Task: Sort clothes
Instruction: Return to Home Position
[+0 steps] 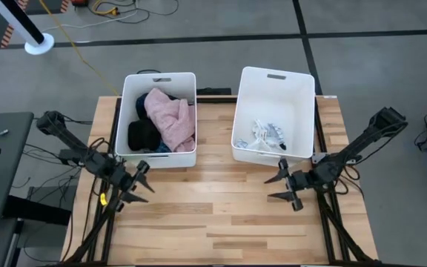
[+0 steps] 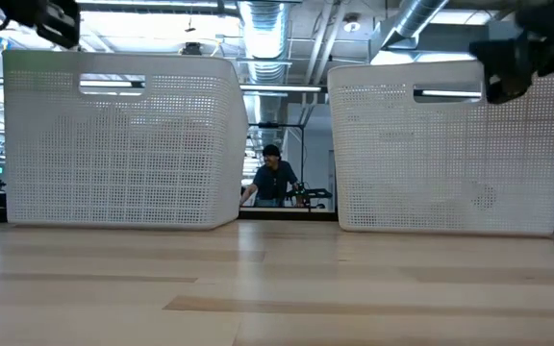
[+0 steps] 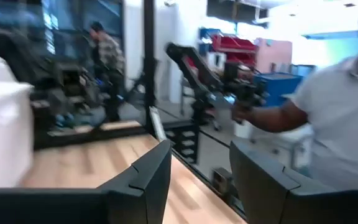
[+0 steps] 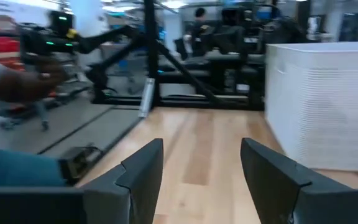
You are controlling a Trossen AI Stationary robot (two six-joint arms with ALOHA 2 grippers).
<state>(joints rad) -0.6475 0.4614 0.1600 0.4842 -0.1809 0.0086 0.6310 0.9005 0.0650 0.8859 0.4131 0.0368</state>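
Note:
Two white bins stand at the table's far side. The left bin (image 1: 159,80) holds a pale pink garment (image 1: 170,119) lying over a black one (image 1: 142,136), with a bit of blue beside them. The right bin (image 1: 274,81) holds a small white and striped garment (image 1: 265,135) on its floor. My left gripper (image 1: 141,184) hovers open in front of the left bin, above the bare wood, with nothing between its fingers (image 3: 148,177). My right gripper (image 1: 270,188) hovers open in front of the right bin, also with nothing between its fingers (image 4: 143,168).
The wooden tabletop (image 1: 213,222) in front of the bins is bare. A person (image 2: 272,178) stands beyond the table's far edge. Another person in a white shirt (image 3: 337,118) stands close to the table's side.

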